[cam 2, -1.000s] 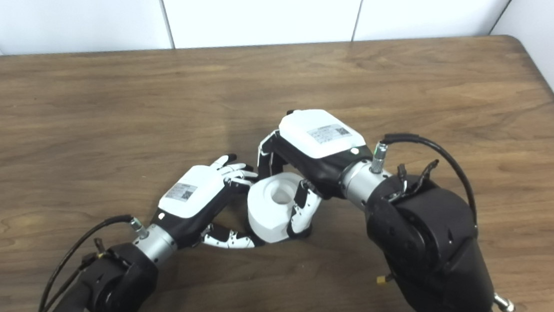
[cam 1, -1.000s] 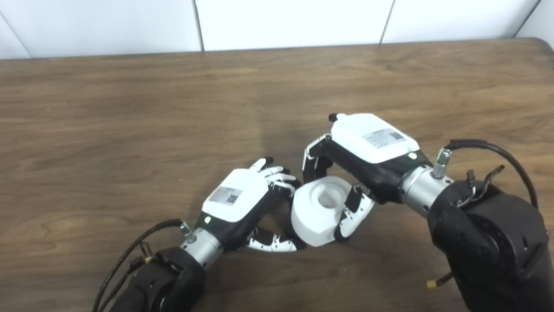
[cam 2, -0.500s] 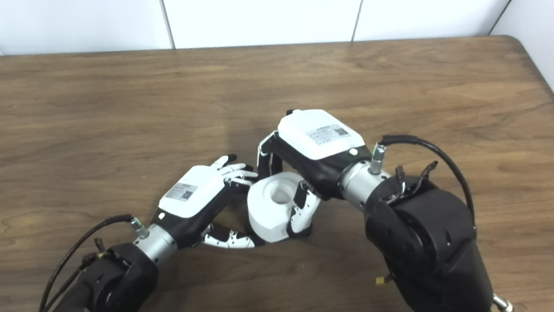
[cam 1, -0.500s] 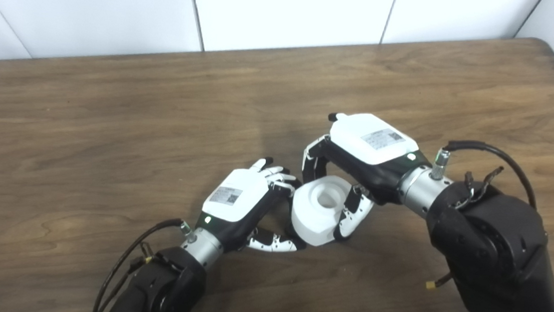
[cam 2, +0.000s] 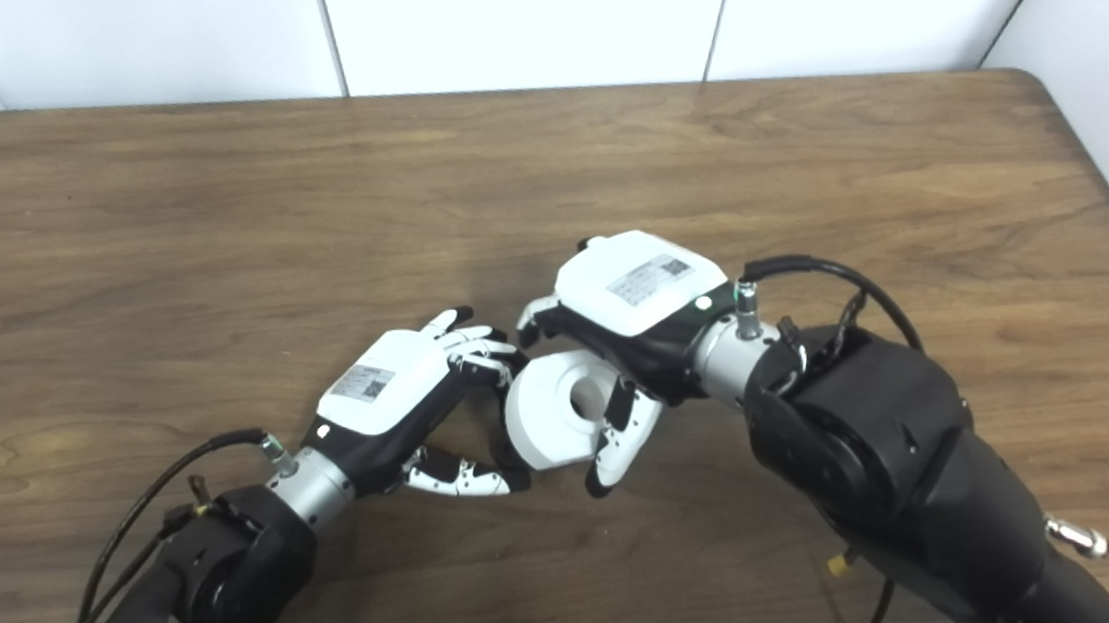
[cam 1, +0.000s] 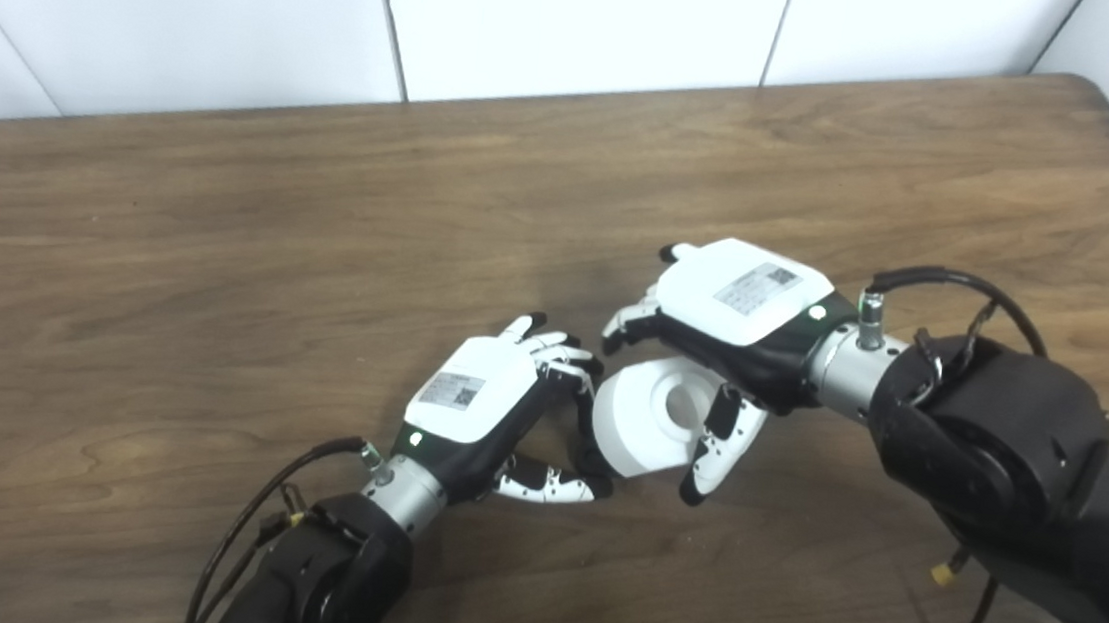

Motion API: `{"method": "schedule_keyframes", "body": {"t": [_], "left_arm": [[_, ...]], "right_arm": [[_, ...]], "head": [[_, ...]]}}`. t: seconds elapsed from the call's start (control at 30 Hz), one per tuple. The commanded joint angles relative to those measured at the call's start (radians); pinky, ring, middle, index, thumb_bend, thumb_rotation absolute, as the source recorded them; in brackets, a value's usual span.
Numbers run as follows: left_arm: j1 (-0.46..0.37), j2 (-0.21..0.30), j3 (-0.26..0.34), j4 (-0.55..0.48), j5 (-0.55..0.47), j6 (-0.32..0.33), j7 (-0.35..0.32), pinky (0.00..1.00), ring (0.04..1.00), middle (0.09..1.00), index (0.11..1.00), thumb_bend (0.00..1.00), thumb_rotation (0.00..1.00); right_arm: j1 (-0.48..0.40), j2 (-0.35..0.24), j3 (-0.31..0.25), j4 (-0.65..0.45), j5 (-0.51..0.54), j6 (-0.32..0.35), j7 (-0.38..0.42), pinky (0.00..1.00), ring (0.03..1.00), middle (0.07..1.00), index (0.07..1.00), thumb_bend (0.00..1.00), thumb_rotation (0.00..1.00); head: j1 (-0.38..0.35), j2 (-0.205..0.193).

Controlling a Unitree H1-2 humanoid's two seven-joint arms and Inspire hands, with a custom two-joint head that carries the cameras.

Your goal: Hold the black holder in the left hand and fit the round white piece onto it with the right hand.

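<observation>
Fitting under way, not yet seated

Right robot hand [cam 1: 729,322] opens around the tilted round white piece [cam 1: 650,428] at table [cam 1: 221,222] centre; left robot hand [cam 1: 491,406], at its 9 o'clock, curls around a mostly hidden black holder.

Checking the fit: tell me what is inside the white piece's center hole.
The hole in the white piece shows only a shadowed white hollow; its depth is hidden. No black holder shows.

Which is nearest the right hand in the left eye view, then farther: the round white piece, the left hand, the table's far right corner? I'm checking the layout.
1. Round white piece, just under the right hand.
2. Left hand, just left of the piece.
3. Table's far right corner, at the back.
</observation>
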Motion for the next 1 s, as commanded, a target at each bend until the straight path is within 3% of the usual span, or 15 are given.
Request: {"method": "schedule_keyframes", "body": {"t": [0.0,0.23,0.97], "left_arm": [[-0.015,0.001,-0.01,0.004,0.014,-0.012,-0.011,0.99,0.886,0.801,0.484,0.52,0.06],[-0.015,-0.001,-0.013,0.006,0.017,-0.013,-0.008,0.99,0.887,0.801,0.484,0.52,0.06],[-0.016,-0.003,-0.015,0.009,0.018,-0.012,-0.009,0.99,0.885,0.804,0.484,0.52,0.06]], "right_arm": [[-0.044,-0.03,-0.005,-0.016,0.028,0.031,0.105,1.0,0.898,0.821,0.814,1.0,0.36],[-0.074,-0.055,-0.001,-0.024,0.087,0.03,0.104,1.0,0.952,0.876,0.844,1.0,0.37],[-0.055,-0.038,-0.009,-0.015,0.052,0.03,0.104,1.0,0.973,0.878,0.83,1.0,0.39]], "head": [[-0.001,0.0],[0.003,0.001],[0.007,-0.001]]}}
